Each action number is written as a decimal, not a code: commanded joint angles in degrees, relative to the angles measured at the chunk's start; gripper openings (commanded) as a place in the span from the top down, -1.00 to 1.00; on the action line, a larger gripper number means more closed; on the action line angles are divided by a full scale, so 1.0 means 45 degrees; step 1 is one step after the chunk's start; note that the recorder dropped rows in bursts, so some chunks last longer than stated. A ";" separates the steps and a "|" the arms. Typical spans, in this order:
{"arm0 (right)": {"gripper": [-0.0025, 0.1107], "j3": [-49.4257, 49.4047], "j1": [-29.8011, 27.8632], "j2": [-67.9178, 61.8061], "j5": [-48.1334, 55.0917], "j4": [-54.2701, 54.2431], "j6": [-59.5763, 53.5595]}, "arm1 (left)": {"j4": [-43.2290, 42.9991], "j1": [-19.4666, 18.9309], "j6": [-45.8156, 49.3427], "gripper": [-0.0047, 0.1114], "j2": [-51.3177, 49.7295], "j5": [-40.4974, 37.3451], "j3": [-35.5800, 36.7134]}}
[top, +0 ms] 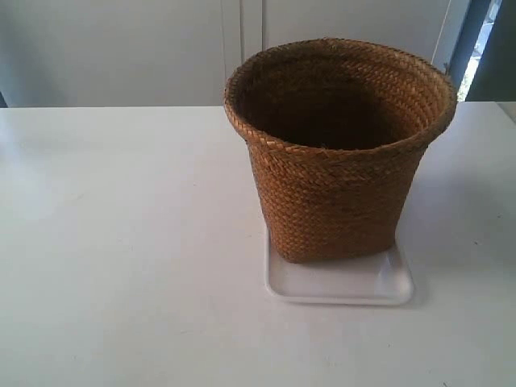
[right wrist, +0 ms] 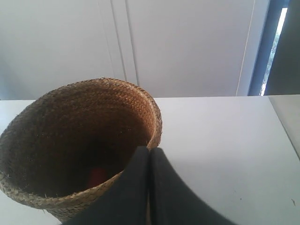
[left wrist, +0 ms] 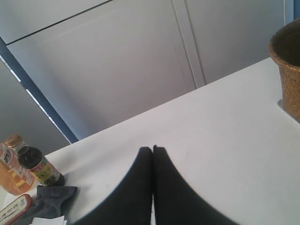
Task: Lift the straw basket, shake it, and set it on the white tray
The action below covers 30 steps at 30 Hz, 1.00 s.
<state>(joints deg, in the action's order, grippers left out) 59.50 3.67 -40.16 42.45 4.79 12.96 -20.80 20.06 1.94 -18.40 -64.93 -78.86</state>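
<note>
The straw basket [top: 339,201] stands upright on the white tray [top: 339,286], whose rim shows in front of its base. No arm appears in the exterior view. My left gripper [left wrist: 153,149] is shut and empty over bare table, well away from the straw basket [left wrist: 288,79] at that view's edge. My right gripper [right wrist: 150,150] is shut, its tips in line with the near rim of the straw basket [right wrist: 70,136]; I see no straw pinched between them. Something small and red [right wrist: 96,177] lies in the dark bottom.
The white table [top: 121,242] spreads wide around the tray. In the left wrist view, a dark bottle [left wrist: 40,168], an orange bottle [left wrist: 11,171], a dark cloth [left wrist: 51,199] and a small tin [left wrist: 14,208] sit near the table's edge. Pale cabinet doors stand behind.
</note>
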 commanded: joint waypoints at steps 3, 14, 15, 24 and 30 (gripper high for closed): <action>0.96 -0.0046 -0.0073 0.0072 -0.0041 -0.0028 0.0077 | -0.0249 -0.0019 -0.0087 0.91 0.0082 -0.1119 0.1989; 0.96 -0.0046 -0.0073 0.0072 -0.0042 -0.0028 -0.0058 | -0.0320 -0.0019 -0.0150 0.91 -0.0090 1.2784 0.9874; 0.96 -0.0046 -0.0073 0.0072 -0.0042 -0.0028 -0.0058 | -0.0162 -0.0019 -0.0231 0.91 -0.0088 1.3309 1.0392; 0.96 -0.0046 -0.0073 0.0072 -0.0019 -0.0028 -0.0056 | 0.0868 -0.0019 -0.1622 0.91 -0.0088 1.5645 1.4755; 0.96 -0.0046 -0.0073 0.0072 -0.0040 -0.0028 -0.0056 | 0.4159 -0.0104 -0.0432 0.91 -0.0088 1.8669 1.6877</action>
<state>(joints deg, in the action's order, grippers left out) 59.50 3.67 -40.16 42.45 4.79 12.96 -11.05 20.06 -2.81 -18.83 12.21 -6.34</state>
